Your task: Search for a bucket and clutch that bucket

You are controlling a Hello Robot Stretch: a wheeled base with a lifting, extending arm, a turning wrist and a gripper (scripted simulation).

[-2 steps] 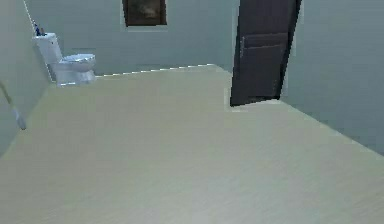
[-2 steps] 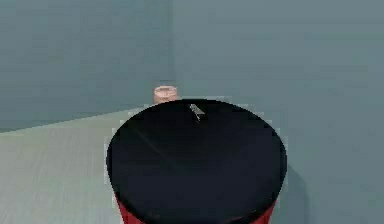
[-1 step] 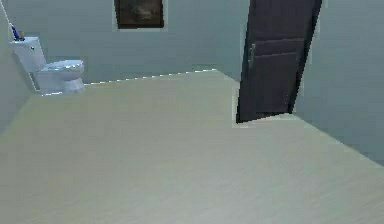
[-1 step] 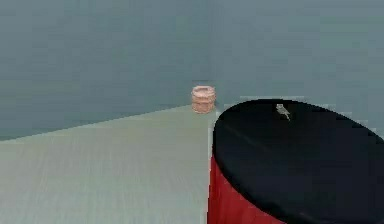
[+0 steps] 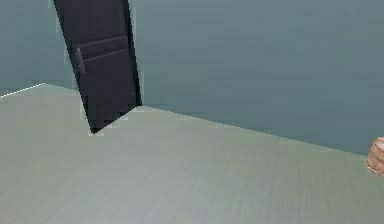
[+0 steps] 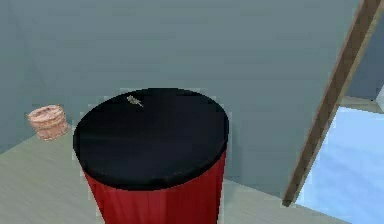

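Note:
A small tan, ribbed, bucket-like thing stands on the floor by the wall at the arm side view's left. The same tan thing peeks in at the forward view's right edge, on the floor near the wall.
A big red drum with a black lid stands close in the arm side view's middle. A brown door frame post leans at its right, with a bright pale floor beyond. A dark door stands in the grey-blue wall. Pale floor lies ahead.

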